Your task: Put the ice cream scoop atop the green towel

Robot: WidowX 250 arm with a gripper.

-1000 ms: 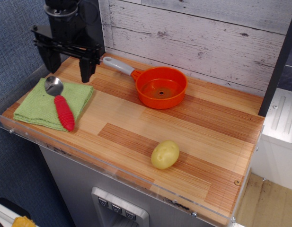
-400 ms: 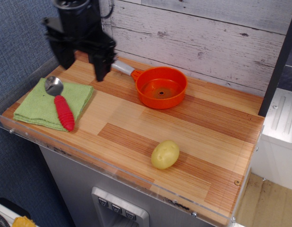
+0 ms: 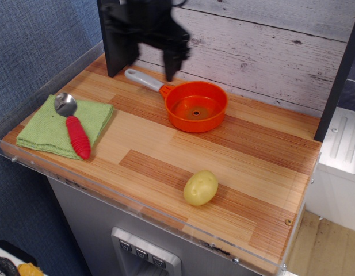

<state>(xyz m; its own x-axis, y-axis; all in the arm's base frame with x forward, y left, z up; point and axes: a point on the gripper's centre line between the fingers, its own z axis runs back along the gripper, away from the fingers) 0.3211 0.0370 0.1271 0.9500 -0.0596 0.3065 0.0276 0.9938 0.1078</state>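
Nothing of the task looked left to do: the ice cream scoop (image 3: 72, 125) lay on the green towel (image 3: 48, 129), its silver bowl toward eleven o'clock and its red ribbed handle running down toward five o'clock, the tip of the handle reaching the towel's near edge. The towel itself sat flat at the nine o'clock end of the wooden counter (image 3: 235, 155), well apart from everything else.

The gripper (image 3: 144, 53) hung high at the twelve o'clock side, in front of the plank wall and above the grey handle of the orange pan (image 3: 195, 106) — blurred, dark, and touching nothing that could be seen. Its two fingers stood spread apart with open space between them, and they held no object. By that showing the scoop had been let go and the arm was clear of it. A yellow potato (image 3: 201, 188) sat alone near five o'clock, away from both towel and pan.
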